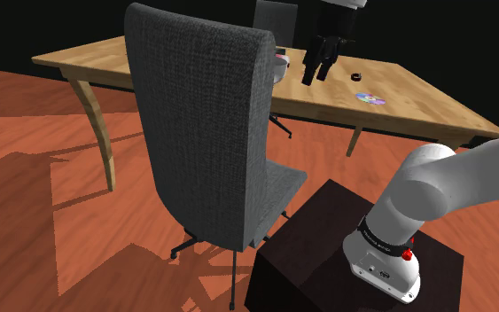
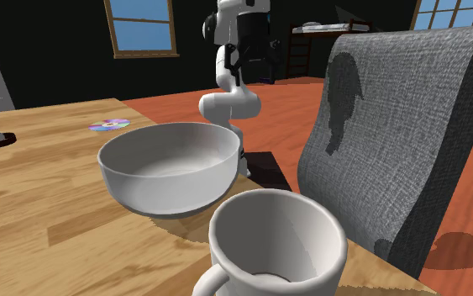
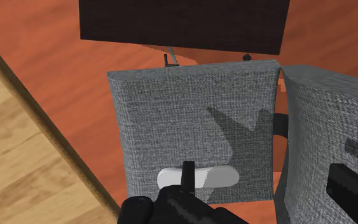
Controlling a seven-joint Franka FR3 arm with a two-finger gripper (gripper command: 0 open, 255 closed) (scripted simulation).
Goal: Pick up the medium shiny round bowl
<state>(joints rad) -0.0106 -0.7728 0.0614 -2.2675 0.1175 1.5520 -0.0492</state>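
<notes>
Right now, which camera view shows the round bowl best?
The second exterior view: the bowl stands close, its whole rim and inside showing. The shoulder view shows a sliver, maybe it, past the chair back. In the wrist view I cannot identify it.

We see a pale grey-white bowl [image 2: 169, 168] with a glossy sheen and a plain white mug [image 2: 276, 244]. The table [image 1: 416, 105] is light wood with visible grain. The office chair [image 1: 203, 133] is a speckled grey weave. Near the black gripper [image 1: 316, 76] lies a rainbow-tinted disc [image 1: 370, 98]. The floor [image 1: 26, 177] is reddish-brown planks.
</notes>
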